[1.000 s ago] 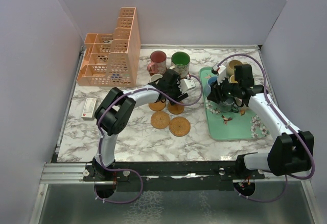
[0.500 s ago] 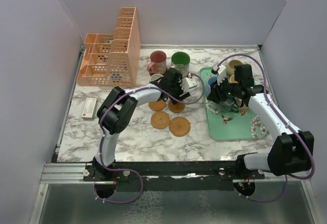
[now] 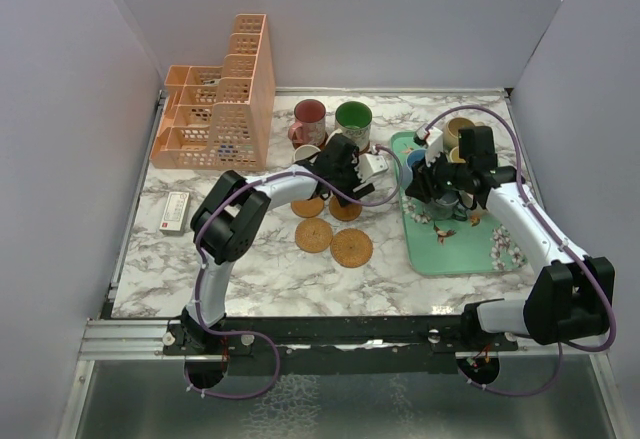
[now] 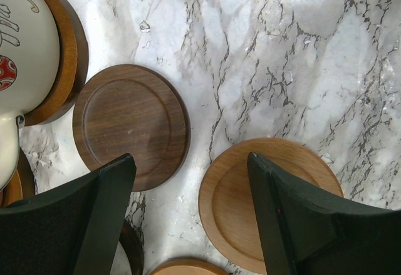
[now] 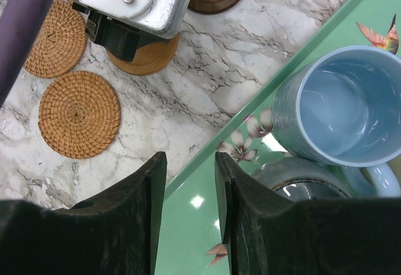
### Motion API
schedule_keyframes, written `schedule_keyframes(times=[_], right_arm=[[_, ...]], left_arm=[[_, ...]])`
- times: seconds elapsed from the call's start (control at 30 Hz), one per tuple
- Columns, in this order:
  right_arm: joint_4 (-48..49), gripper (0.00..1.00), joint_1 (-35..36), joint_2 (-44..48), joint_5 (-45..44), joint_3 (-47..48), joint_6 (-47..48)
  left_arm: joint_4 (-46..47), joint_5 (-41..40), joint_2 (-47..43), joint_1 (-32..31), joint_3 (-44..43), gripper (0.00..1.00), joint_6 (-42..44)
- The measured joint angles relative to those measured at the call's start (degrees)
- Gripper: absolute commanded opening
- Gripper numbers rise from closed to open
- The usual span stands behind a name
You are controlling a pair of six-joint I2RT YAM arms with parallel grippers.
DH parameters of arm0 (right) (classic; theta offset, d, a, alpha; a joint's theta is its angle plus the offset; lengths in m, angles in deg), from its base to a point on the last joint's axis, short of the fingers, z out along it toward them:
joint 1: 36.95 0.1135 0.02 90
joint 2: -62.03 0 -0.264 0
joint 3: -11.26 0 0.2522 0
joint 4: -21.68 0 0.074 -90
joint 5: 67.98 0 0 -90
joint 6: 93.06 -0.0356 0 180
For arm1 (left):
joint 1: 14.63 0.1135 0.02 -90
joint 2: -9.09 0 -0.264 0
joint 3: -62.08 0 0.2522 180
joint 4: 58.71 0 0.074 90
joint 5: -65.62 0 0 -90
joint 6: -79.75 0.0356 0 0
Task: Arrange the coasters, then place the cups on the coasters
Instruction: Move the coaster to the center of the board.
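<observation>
**Occluded, cropped and unresolved items**

Left wrist view: the cream mug (image 4: 19, 49) is cropped by the left edge and hides most of the coaster (image 4: 72, 49) beneath it. The left fingers (image 4: 69, 225) cover the near rims of the dark coaster (image 4: 128, 115) and the pale coaster (image 4: 229, 206). A third disc (image 4: 188, 267) is cropped by the bottom edge.

Right wrist view: the blue mug (image 5: 332, 109) runs off the right edge. The grey mug (image 5: 294, 175) lies largely behind it and the right finger (image 5: 282, 237).

Top view: the white item (image 3: 175, 211) near the left wall is too small to identify.
</observation>
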Motion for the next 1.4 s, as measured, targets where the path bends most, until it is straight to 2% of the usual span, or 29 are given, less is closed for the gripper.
schedule_keyframes(times=[0.63,0.87,1.17,1.4], right_arm=[[0.0,0.37,-1.2,0.4,0.0,0.0,-0.1],[0.0,0.37,-2.9,0.4,-0.2,0.0,-1.0],[0.1,0.37,-5.2,0.4,-0.2,0.0,-1.2],[0.1,0.37,-5.5,0.4,-0.2,0.0,-1.2]], left_arm=[[-2.1,1.0,1.5,-0.8,-2.8,0.77,-0.5],[-2.6,1.4,0.9,-0.8,-2.8,0.81,-0.5],[-3.6,4.2,-8.5,-0.8,0.8,0.83,1.0],[-7.9,5.0,-17.5,-0.8,10.8,0.83,5.2]])
